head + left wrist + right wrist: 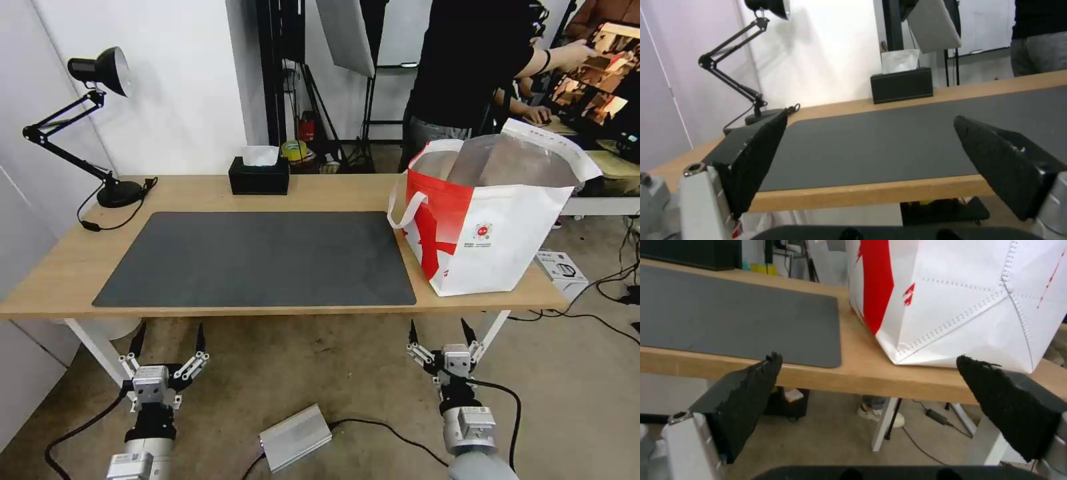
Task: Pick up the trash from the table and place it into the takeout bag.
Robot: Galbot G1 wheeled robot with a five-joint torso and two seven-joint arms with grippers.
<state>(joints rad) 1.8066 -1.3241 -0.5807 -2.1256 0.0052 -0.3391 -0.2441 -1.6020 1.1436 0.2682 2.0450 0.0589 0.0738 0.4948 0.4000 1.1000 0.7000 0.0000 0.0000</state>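
The takeout bag (490, 227), boxy white with red panels, a white loop handle and silver lining, stands open on the right end of the table (200, 193). A dark grey mat (257, 257) covers the table's middle with nothing on it. The trash is out of view. My left gripper (168, 340) hangs open below the table's front edge, left of centre. Below the front edge near the bag, my right gripper (440, 332) is open too. Up close, the left gripper (869, 140) faces the mat (889, 143), and the right gripper (867, 373) faces the bag (969, 300) and the table edge (862, 380).
A black tissue box (259, 175) and a black desk lamp (100, 127) stand along the table's far edge. A silver box with cables (295, 437) lies on the floor between my arms. A person stands behind the bag. A small white box (561, 272) sits on the floor, right.
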